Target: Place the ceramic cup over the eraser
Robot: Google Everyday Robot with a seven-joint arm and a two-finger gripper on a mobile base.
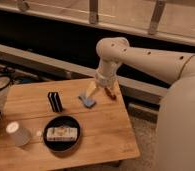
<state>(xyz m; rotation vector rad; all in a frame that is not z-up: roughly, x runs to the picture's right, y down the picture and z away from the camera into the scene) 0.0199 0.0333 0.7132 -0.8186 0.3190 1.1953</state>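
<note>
At the far edge of the pale wooden surface [106, 131]: claw [100, 94] hung with fingers spread, gripping nothing, well above a flat blue pad [87, 101]. Leftward stood a black striped block [55, 101]; nearer, a round black dish [62, 147]. The small white-cream ceramic cup [17, 134] stood well apart, at the front-left corner. Hazard: reaching across might clip the block or dish, or topple the cup.

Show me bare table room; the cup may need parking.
Free: near right corner, right of the round black dish; far left corner, left of the striped block. Crowded: ceramic cup beside the dish; the gripper well above the blue object.
</note>
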